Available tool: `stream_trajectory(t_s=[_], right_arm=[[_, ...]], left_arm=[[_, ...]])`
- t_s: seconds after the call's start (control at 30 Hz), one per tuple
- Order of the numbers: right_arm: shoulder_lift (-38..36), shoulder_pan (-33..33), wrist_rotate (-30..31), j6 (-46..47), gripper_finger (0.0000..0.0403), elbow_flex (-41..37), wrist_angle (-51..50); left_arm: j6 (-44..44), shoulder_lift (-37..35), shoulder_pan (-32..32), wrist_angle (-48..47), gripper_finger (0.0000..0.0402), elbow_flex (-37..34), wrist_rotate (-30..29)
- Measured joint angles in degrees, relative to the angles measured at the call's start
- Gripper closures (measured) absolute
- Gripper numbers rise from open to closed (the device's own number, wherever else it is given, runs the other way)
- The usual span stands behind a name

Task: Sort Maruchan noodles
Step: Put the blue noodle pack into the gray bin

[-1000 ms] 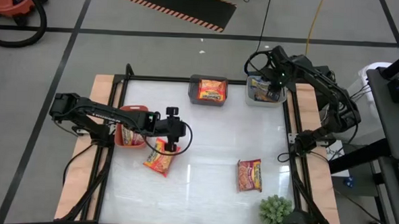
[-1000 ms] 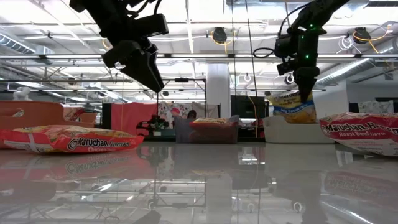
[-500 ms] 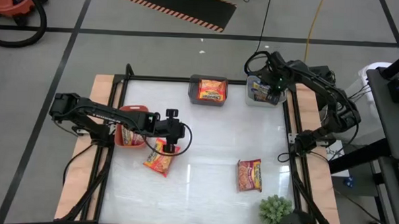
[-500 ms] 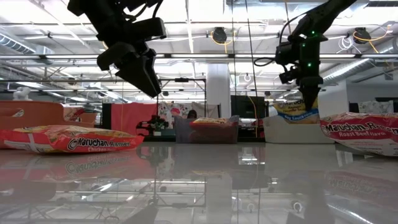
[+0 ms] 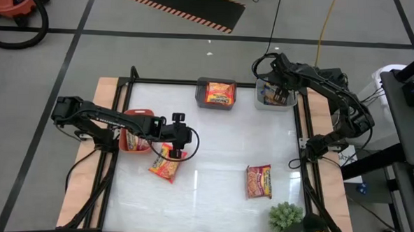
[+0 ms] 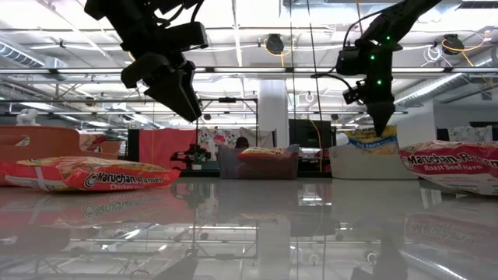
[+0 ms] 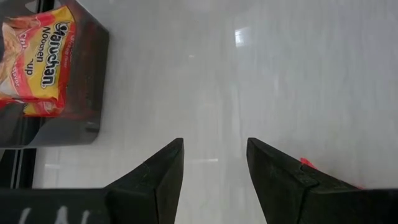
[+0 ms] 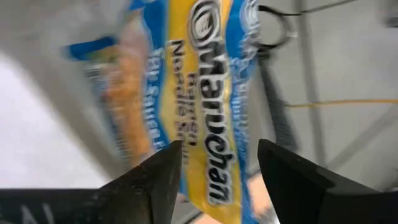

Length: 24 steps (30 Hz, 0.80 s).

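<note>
We observe the right gripper (image 5: 277, 83), fingers apart, above the blue-trimmed packet (image 5: 270, 93) in the white bin (image 5: 259, 102) at the table's far-right corner, while the left gripper (image 5: 180, 148), fingers apart, hovers over bare table beside the red-trimmed packet (image 5: 164, 164) near the left edge.

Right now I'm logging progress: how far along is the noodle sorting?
Done: packets sit in the grey bin, white bin and red bin. In hand: right gripper, open, over a blue-trimmed packet; left gripper, open, above bare table beside one packet. Left: that and another.

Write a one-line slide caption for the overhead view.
Right gripper open above the white bin; left gripper hovers over bare table beside a noodle packet.
</note>
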Motion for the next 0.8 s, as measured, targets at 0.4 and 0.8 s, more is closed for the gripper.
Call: stream_trajectory(t_s=[0.4,0.8], right_arm=[[-0.04,1.86,0.74,8.94,0.0254,0.0,4.84],[-0.04,1.76,-2.49,20.76,0.0387,-3.18,12.75]], left_arm=[[-0.01,0.0,0.0,-0.03,0.022,0.0,0.0],[-0.18,0.0,-0.01,-0.05,0.022,0.0,0.0]])
